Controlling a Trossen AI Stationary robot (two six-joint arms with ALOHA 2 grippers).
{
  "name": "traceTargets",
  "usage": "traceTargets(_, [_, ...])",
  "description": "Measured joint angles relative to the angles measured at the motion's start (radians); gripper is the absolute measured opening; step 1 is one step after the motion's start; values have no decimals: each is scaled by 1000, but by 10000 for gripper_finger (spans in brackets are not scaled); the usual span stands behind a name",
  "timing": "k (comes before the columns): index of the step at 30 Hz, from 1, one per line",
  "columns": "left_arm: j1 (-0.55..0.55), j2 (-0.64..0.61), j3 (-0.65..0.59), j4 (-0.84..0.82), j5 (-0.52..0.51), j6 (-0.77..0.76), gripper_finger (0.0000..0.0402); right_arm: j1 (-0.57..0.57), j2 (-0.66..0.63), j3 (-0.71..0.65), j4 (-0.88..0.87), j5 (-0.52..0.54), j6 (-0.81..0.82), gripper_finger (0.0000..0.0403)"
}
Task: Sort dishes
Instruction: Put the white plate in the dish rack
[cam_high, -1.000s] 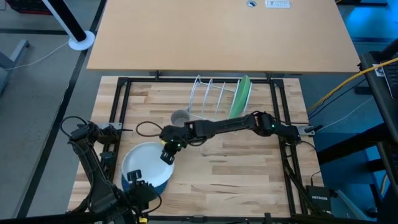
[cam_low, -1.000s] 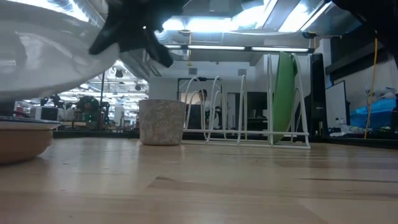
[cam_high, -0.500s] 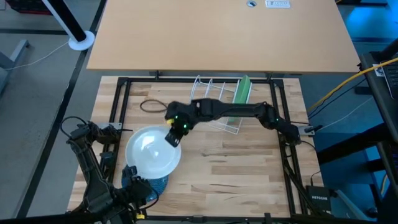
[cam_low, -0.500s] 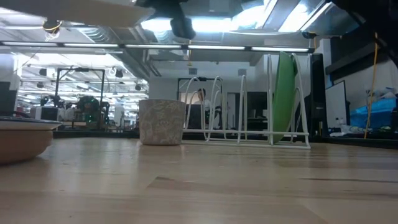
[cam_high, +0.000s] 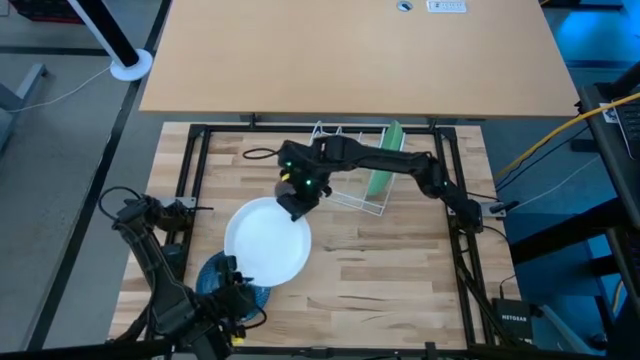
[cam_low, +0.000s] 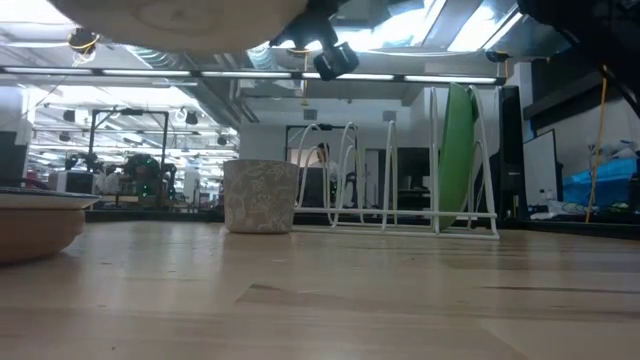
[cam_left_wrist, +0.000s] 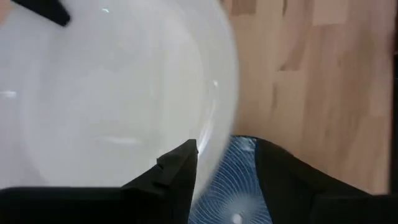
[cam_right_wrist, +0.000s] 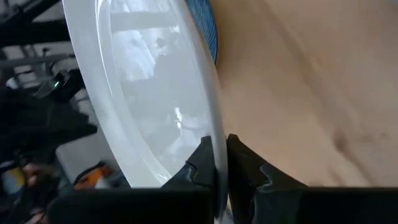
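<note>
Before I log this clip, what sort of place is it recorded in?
Most likely a robotics lab, not a kitchen: a butcher-block table in a black frame, open ceiling strip lights and equipment racks behind, and a yellow cable beside the rig.

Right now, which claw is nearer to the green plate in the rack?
The right claw. It holds the white plate beside the rack, near the green plate. The left claw sits at the table's near edge.
</note>
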Motion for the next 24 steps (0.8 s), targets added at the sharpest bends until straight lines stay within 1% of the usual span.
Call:
traceTargets(3, [10, 0, 0, 1, -49, 68, 153, -8, 0, 0, -27, -85, 0, 19])
traceTargets(6, [19, 0, 0, 4, -91, 125, 153, -12, 0, 0, -58, -145, 2, 19])
traceTargets(11, [32, 0, 0, 3, -104, 174, 153, -11, 0, 0, -69, -224, -1, 19])
traceTargets(20, [30, 0, 0, 12, -100, 192, 153, -10, 0, 0, -76, -230, -56, 19])
traceTargets(24, [36, 0, 0, 14, -99, 192, 153, -10, 0, 0, -77, -236, -55, 19])
